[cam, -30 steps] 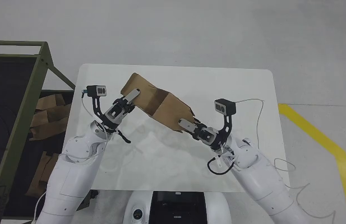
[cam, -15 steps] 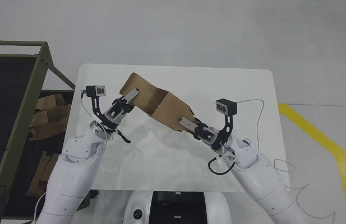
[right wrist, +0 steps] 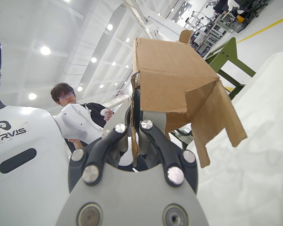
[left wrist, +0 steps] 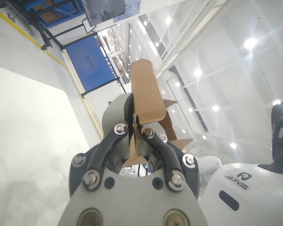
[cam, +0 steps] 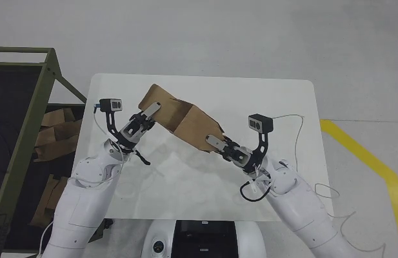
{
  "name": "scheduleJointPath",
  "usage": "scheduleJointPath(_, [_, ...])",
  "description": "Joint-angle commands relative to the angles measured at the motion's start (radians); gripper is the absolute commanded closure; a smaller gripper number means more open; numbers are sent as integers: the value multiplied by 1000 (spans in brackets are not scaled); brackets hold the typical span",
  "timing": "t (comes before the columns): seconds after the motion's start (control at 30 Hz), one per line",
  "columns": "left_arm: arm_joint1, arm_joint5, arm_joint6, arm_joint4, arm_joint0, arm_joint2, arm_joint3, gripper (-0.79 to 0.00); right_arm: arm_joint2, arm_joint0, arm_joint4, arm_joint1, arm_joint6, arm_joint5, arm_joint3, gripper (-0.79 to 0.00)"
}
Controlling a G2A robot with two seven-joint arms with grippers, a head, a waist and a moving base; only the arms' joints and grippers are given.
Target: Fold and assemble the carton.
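A brown cardboard carton point(cam: 179, 119) is held up above the white table point(cam: 250, 97), partly opened into a box shape with loose flaps. My left gripper point(cam: 149, 113) is shut on a flap at the carton's left end; in the left wrist view the carton point(left wrist: 145, 95) edge runs between the closed fingers of that gripper point(left wrist: 135, 131). My right gripper point(cam: 215, 139) is shut on a flap at the carton's right end. In the right wrist view the carton point(right wrist: 174, 71) flap edge is pinched in this gripper point(right wrist: 133, 125), and another flap hangs down toward the table.
A green metal frame point(cam: 31, 116) stands left of the table, with several flat cardboard pieces point(cam: 57, 132) stacked beneath it. A yellow floor line point(cam: 366, 158) runs at the right. The table's near and far parts are bare.
The right gripper and its end of the carton have shifted very slightly; otherwise both arms hold still.
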Motion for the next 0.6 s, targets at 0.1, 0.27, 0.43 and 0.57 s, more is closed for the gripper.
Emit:
scheduleJointPath(0.1, [1,14,-9,-5,1,-3,3,-785,6,-1,12,1,11,-5,4,0])
scheduleJointPath(0.27, [6,31,-50,2,-4,-24,10,-785,20,-5,12,5,25,-4,1,0])
scheduleJointPath(0.43, [14,39,-97,-18,-18,-76,22,-785,47,-10,5,13,56,6,-8,0])
scheduleJointPath(0.57, [22,36,-146,-44,-23,-118,28,-785,74,-13,-4,23,99,20,-22,0])
